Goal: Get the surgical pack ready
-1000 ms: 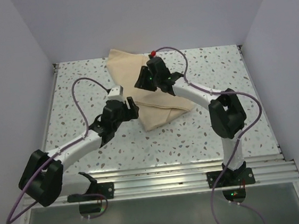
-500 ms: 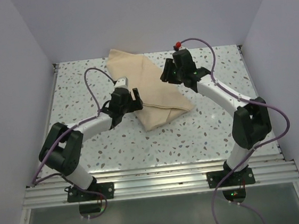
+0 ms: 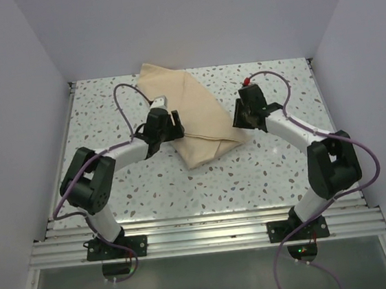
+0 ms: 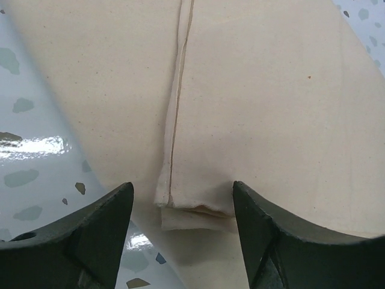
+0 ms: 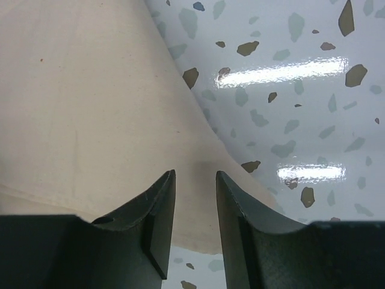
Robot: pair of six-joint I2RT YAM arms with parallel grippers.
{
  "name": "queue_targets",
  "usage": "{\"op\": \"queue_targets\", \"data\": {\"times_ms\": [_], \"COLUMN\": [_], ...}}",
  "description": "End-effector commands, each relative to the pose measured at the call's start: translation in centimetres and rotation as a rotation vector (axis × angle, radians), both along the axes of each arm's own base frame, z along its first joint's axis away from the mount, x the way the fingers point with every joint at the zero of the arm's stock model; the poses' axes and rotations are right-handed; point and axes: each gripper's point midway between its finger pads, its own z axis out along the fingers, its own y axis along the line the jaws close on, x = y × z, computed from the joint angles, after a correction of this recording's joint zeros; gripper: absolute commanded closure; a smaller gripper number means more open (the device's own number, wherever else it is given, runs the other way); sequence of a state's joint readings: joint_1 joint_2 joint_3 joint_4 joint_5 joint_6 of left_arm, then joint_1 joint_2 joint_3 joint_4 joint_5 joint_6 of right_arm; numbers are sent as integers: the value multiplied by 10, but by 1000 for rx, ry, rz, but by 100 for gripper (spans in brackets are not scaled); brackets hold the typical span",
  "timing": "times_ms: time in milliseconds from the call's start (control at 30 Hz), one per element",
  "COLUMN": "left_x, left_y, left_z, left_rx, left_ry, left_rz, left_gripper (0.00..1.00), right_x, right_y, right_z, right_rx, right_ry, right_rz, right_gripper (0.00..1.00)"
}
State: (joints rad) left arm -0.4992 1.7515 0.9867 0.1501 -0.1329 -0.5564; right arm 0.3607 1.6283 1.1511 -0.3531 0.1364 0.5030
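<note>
We are hovering over the folded beige cloth [image 3: 194, 120] lying mid-way across the table [image 3: 93, 113], left gripper [image 4: 183, 198] gaping at its hemmed left edge, right gripper [image 5: 195, 180] narrow and empty at the right corner (likely soft, floppy: pinch the stacked layers).

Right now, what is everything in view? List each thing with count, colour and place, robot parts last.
cloth bundle: one, beige, folded, far-centre of the table.
table: one, white with dark speckles, under everything.
rail: one, silver, along the table's near edge.
cables: two, purple, looping off the arms.
left arm: one, white and black, at the bundle's left edge; jaws wide apart, empty.
right arm: one, white and black, at the bundle's right corner; jaws narrowly apart, empty.
</note>
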Motion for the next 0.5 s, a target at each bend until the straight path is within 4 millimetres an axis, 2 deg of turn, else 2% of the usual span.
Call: {"op": "queue_targets", "data": {"times_ms": [0,33,100,200,267,400,467], "left_x": [14,15,17,19,21,23,24], "left_y": [-1,-1,2,8,12,18,20], "left_z": [11,10,5,4,4,4,5], "left_rx": [-18,-13,-1,7,12,17,15], "left_ry": [-33,-33,-24,-22,-24,-28,-30], "left_rz": [6,8,17,29,38,42,43], "left_gripper": [29,30,37,56,66,77,84], "right_x": [11,14,19,23,20,7,2], "right_y": [-9,-10,-11,-7,-1,7,15], "right_z": [20,17,17,7,-7,-29,-30], "right_rx": [-18,-28,-38,-48,-50,-18,-5], "right_ry": [-82,-81,-77,-50,-6,37,25], "right_rz": [-26,-20,-18,27,69,106,120], "right_gripper": [62,61,60,62,64,64,66]}}
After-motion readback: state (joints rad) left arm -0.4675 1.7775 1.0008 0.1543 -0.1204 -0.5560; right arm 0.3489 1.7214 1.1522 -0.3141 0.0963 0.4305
